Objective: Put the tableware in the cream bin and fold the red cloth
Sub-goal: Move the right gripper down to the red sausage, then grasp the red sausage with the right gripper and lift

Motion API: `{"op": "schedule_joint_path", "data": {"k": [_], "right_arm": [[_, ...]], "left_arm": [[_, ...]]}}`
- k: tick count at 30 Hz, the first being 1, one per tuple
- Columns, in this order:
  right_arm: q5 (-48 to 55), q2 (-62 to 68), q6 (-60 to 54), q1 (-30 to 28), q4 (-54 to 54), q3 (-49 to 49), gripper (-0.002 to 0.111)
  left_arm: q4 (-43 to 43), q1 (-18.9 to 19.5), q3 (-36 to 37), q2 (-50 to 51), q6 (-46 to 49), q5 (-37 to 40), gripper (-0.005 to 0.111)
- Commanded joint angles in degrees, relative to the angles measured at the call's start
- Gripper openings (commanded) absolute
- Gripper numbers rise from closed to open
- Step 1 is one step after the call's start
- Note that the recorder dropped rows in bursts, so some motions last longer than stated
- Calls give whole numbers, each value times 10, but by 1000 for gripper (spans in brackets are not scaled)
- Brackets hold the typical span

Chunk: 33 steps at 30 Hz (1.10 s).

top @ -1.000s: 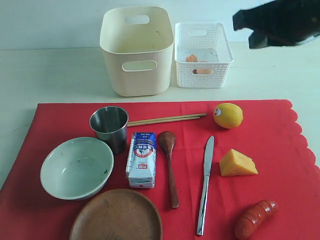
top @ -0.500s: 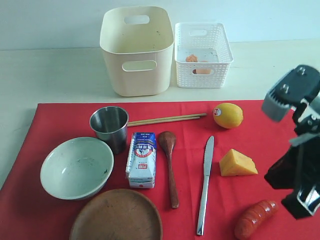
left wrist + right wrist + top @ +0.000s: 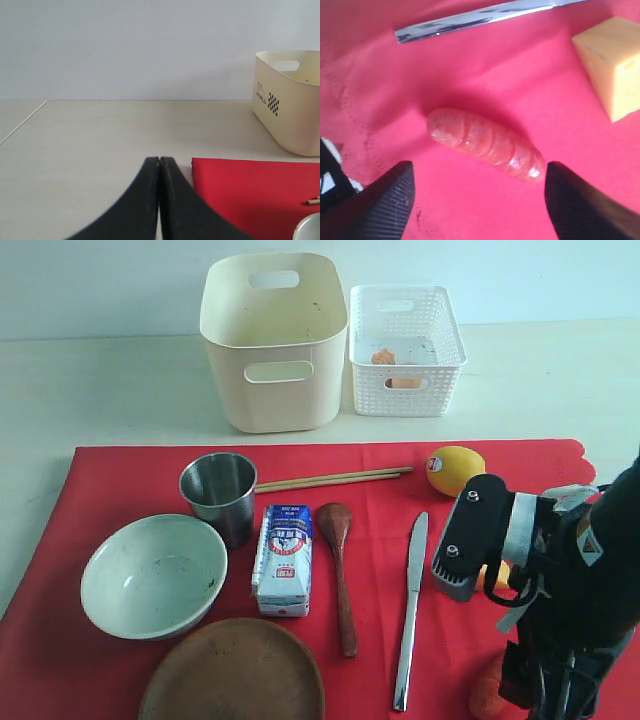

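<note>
Right jaws: apart, the two dark fingers (image 3: 380, 200) spread wide, low over the red cloth (image 3: 395, 75).
Sausage (image 3: 485, 145): on the cloth in line with the gap of the right jaws, just ahead of the tips, touching neither.
Cheese wedge (image 3: 612, 65): beyond the sausage, off to one side of the right jaws.
Long silver table knife (image 3: 480, 20): flat on the cloth, farther from the right jaws than the sausage.
Left jaws: pressed together with nothing between them, over the bare tabletop (image 3: 90, 145).
Cloth: spread flat; one corner lies well ahead of and below the left jaws.
Cream bin (image 3: 292, 100): upright on the tabletop, well ahead of the left jaws, past the cloth's edge.
Other tableware: steel cup (image 3: 219, 490), pale bowl (image 3: 153, 575), brown plate (image 3: 232, 670), wooden spoon (image 3: 340, 570) and chopsticks (image 3: 330, 479) all lie on the cloth, past the knife from the right jaws.
</note>
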Motion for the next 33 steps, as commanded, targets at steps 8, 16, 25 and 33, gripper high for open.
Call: {"op": "schedule_joint_path", "data": {"k": [8,16,25,33], "right_arm": [[-88,108,-14,6,-47,4,74],[-89,166,-12,6,-73,4,64],[-89,170,9,6,-76,2,46],[-82,156,15,6,-82,-1,74]], "left_arm": [[-6,-4,0,-3,0,0,3],[-6,-4,0,-3,0,0,3],[-6,-4,0,-3,0,0,3],[-6,-4,0,-3,0,0,3]]}}
